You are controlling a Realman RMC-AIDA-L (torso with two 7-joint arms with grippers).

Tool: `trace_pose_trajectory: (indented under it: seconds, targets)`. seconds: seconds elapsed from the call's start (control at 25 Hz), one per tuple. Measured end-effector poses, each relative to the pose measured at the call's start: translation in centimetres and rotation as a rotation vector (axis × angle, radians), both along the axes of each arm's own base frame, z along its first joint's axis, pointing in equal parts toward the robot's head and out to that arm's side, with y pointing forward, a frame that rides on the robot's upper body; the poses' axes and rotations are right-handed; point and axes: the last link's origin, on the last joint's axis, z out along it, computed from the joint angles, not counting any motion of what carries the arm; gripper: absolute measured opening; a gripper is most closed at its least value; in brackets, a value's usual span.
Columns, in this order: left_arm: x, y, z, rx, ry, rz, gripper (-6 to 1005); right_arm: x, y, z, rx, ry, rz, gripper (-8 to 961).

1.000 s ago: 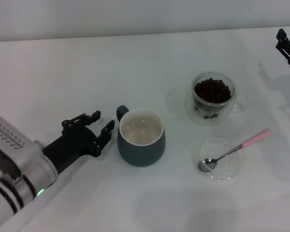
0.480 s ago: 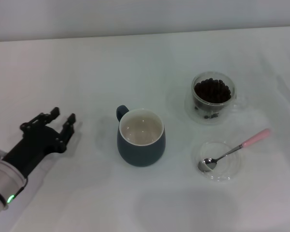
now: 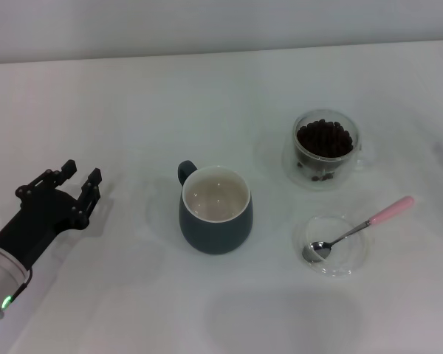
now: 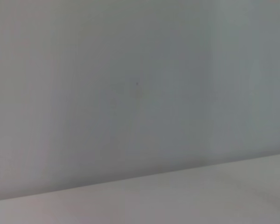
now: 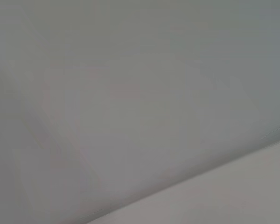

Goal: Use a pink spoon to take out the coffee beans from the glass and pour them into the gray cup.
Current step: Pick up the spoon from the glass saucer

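The gray cup [image 3: 215,212] stands upright mid-table, empty, its handle pointing back left. The glass [image 3: 325,150] full of coffee beans [image 3: 324,138] stands to its right and farther back. The pink spoon [image 3: 359,228] lies with its metal bowl in a flat clear saucer [image 3: 332,245] and its pink handle sticking out to the right. My left gripper [image 3: 75,181] is open and empty at the far left, well away from the cup. My right gripper is out of view. Both wrist views show only blank surface.
The white table [image 3: 133,110] runs back to a pale wall. The saucer sits in front of the glass, right of the cup.
My left gripper has drawn back from beside the cup to the far left. My right gripper, at the upper right edge before, has left the view.
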Motion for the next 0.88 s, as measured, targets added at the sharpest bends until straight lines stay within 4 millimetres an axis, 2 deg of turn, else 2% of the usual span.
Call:
trace_pose_trajectory:
  seconds: [0.36,0.64,0.88]
  targets:
    - [-0.3,0.7,1.1,0.057,-0.019,0.024,422,-0.9,-2.0,-0.8,-0.171,0.296,-0.001,820]
    - [-0.4,1.2,1.7,0.087,-0.026,0.036,423,-0.9,-2.9,-2.8,-0.343,0.314,-0.045,819]
    - [-0.3,1.3,1.7,0.087,-0.026,0.034,423,-1.5,-2.9,-3.8,-0.381,0.326,-0.03,817]
